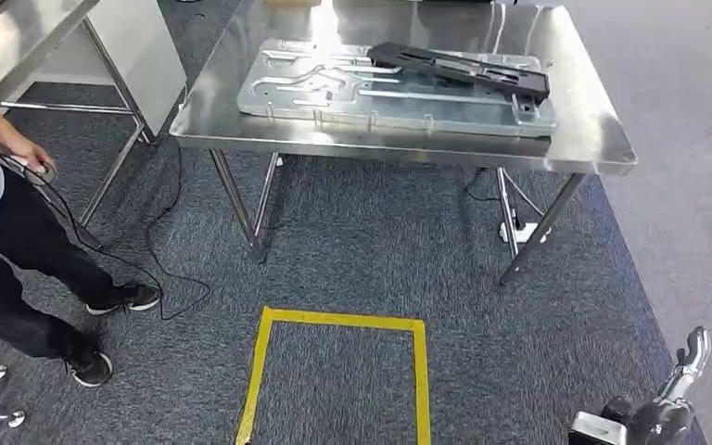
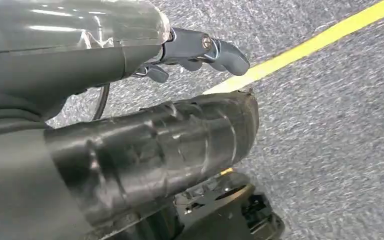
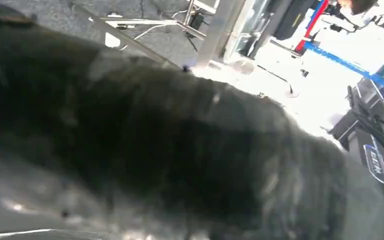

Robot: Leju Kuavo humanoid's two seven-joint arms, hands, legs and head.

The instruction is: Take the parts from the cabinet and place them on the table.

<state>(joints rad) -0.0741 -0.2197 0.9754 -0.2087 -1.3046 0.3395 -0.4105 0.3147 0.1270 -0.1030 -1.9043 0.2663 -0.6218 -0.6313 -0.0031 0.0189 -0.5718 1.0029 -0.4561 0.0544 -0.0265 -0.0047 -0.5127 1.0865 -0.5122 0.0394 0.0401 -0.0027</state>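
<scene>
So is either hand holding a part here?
The left hand holds nothing. The right hand cannot be told. Both parts lie on the table.

The right hand [image 1: 681, 385] hung low at the robot's side, with pale fingers [image 1: 695, 350] pointing up and away from the body. Whether it held anything could not be told; its wrist view was a dark blur. The left hand [image 2: 180, 55] hung down over the floor. Its dark fingers [image 2: 225, 52] were open, and nothing was in them.
</scene>
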